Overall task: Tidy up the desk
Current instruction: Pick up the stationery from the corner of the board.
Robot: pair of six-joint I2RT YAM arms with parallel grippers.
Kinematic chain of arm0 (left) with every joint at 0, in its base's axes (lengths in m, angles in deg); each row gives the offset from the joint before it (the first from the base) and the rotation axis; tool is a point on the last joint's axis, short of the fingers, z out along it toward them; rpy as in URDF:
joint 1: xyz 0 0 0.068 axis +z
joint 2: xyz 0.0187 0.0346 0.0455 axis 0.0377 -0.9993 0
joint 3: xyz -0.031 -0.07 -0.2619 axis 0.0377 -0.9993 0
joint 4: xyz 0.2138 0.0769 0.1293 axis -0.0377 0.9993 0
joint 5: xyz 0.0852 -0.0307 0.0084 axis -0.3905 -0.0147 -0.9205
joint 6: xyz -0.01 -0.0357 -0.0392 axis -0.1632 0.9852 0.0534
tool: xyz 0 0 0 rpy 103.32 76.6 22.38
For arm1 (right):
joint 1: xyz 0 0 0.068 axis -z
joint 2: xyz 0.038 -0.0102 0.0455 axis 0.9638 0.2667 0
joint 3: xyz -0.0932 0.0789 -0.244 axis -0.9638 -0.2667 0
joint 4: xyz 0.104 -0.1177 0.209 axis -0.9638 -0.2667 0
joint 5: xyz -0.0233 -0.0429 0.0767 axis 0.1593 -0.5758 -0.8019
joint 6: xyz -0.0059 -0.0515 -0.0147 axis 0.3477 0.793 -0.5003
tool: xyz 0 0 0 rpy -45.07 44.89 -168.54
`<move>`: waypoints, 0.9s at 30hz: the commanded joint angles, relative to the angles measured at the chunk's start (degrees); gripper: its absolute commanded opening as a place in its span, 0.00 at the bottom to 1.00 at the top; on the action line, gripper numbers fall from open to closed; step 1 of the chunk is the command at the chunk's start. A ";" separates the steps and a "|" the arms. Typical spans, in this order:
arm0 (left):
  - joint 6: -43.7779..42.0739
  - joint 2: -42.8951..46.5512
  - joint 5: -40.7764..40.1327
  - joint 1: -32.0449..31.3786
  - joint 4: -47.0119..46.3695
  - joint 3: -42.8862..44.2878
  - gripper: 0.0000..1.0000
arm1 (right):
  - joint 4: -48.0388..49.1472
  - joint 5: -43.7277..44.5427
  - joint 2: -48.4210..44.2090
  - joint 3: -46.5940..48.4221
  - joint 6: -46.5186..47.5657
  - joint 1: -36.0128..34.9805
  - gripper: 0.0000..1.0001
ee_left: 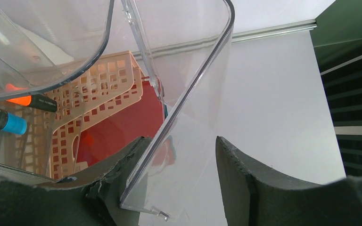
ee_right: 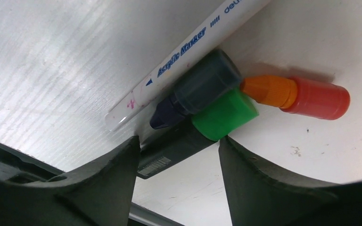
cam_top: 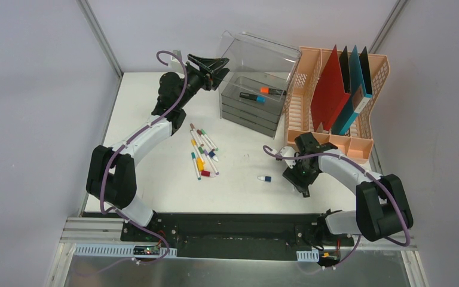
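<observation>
Right wrist: right gripper [ee_right: 178,143] wide apart astride green-capped marker [ee_right: 224,115] on desk [ee_right: 52,61], nothing gripped; light, slick, pinch mid-barrel. Left gripper [ee_left: 183,141] spread around clear lid [ee_left: 188,108].

On the desk [cam_top: 167,191], markers [cam_top: 202,152] lie before the bin [cam_top: 257,66], the file rack [cam_top: 302,101] to its right.

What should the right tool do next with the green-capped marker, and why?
Probably close gently on the green-capped black marker. The right tool is open, and that marker's body lies on the desk between its fingers. A white marker and a dark grey pen lie against it, so it should pinch carefully.
</observation>
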 commanded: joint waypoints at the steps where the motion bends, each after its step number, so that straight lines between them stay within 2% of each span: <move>1: 0.87 0.81 1.22 0.20 -4.50 0.12 0.54 | 0.48 1.57 1.22 -0.40 -0.01 0.03 0.62; 7: 0.87 1.01 1.08 0.20 -4.50 -0.09 0.54 | -0.16 2.42 2.54 -0.35 -0.19 0.38 0.49; 13: 1.01 0.98 1.26 0.20 -4.67 -0.28 0.54 | -0.53 2.81 1.22 -0.37 -0.15 1.93 0.22; 17: 0.92 1.07 1.26 0.20 -4.67 -0.30 0.54 | -0.77 2.81 -1.35 -0.43 0.33 2.46 0.11; 23: 0.97 1.00 1.41 0.20 -4.50 0.11 0.54 | -2.59 0.72 -7.24 0.47 1.81 2.43 0.00; 27: 0.89 0.85 1.51 0.15 -4.32 0.40 0.54 | -8.28 -3.54 -10.56 3.29 5.67 2.37 0.00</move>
